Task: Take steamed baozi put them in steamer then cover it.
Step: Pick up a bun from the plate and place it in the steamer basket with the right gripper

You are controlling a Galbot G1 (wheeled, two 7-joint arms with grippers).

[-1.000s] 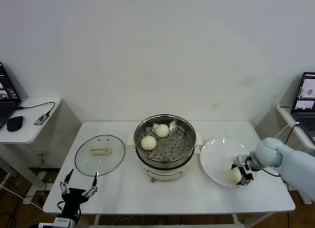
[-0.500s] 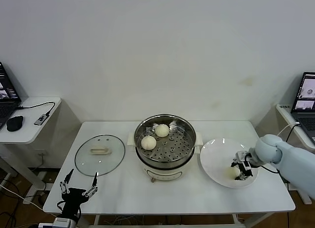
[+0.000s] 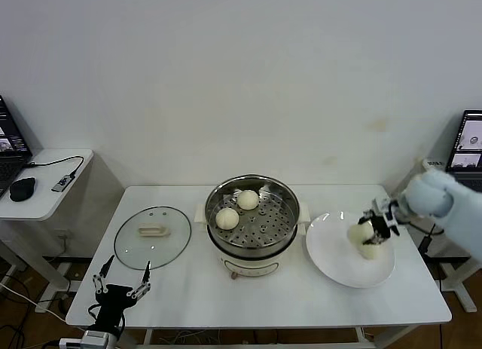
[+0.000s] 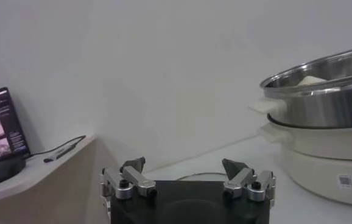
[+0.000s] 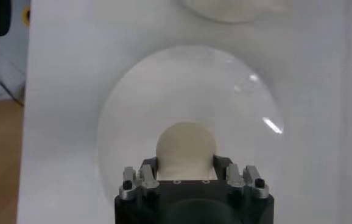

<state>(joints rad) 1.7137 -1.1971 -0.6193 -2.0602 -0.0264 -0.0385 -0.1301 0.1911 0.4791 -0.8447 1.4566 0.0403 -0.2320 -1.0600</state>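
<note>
**A:** What does the surface [image 3: 248, 304] carry, and what is around it?

**B:** It is a white rectangular top set against a plain pale wall. The steamer [image 3: 253, 225] stands in the middle, a shiny steel pot on a cream base, with two steamed baozi [image 3: 227, 218] on its perforated tray. The cover [image 3: 153, 236] lies flat to the robot's left of the pot, handle up. A white plate [image 3: 331, 251] sits on the robot's right. A side desk on the left holds a laptop [image 3: 11, 149] and a mouse [image 3: 22, 188]; a second laptop [image 3: 468, 149] shows at the right edge.

**A:** And the arms?

**B:** The left gripper [image 3: 120, 280] hangs low at the front left corner, fingers spread wide with nothing between them. The right gripper [image 3: 374, 227] is over the plate, its fingers pinching a bun [image 5: 186, 149]; the right wrist view shows that bun clamped above the plate. Another bun [image 3: 369, 250] lies on the plate just beneath it.

**A:** What differs from a second ago?

**B:** Back then the right gripper was down at the plate's near side, around a bun resting there. Now it is higher and further back, with the bun lifted clear. The left arm, the cover and the pot's two buns have not moved
</note>
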